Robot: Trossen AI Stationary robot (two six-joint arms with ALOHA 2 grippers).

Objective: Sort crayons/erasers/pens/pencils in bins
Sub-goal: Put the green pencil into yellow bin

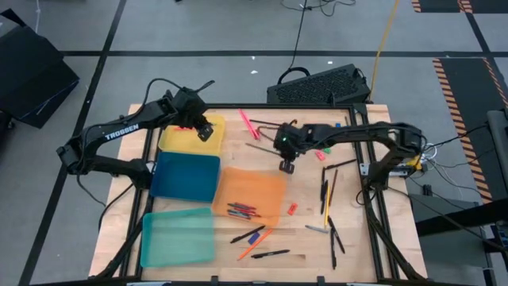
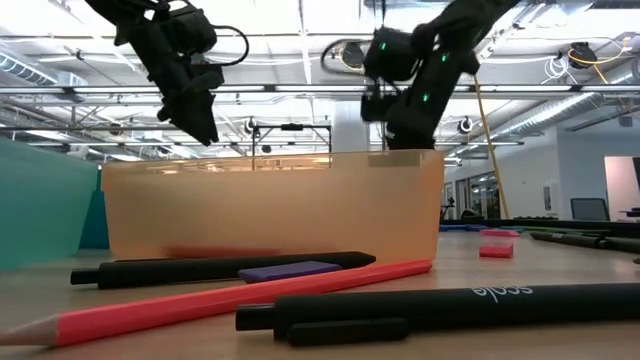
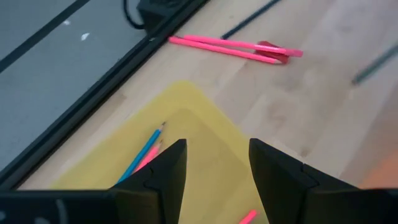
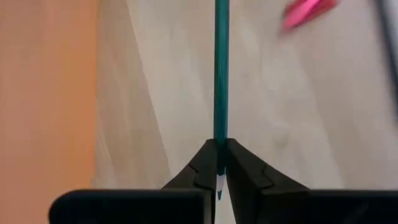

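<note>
Teal pencil (image 4: 220, 74), thin, straight, between right gripper's (image 4: 219, 163) closed fingers.

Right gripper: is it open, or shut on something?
Shut. In the right wrist view the right gripper has its fingers pressed together on a teal pencil, which sticks out forward above the wooden table.

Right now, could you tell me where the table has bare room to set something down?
Bare wood lies between the teal bin and the table's left edge, and on the right side beyond the scattered pens. The strip in front of the orange bin is crowded. The right pincer, shut on a teal pencil, hangs beside that bin; the left pincer is over the yellow bin.
</note>
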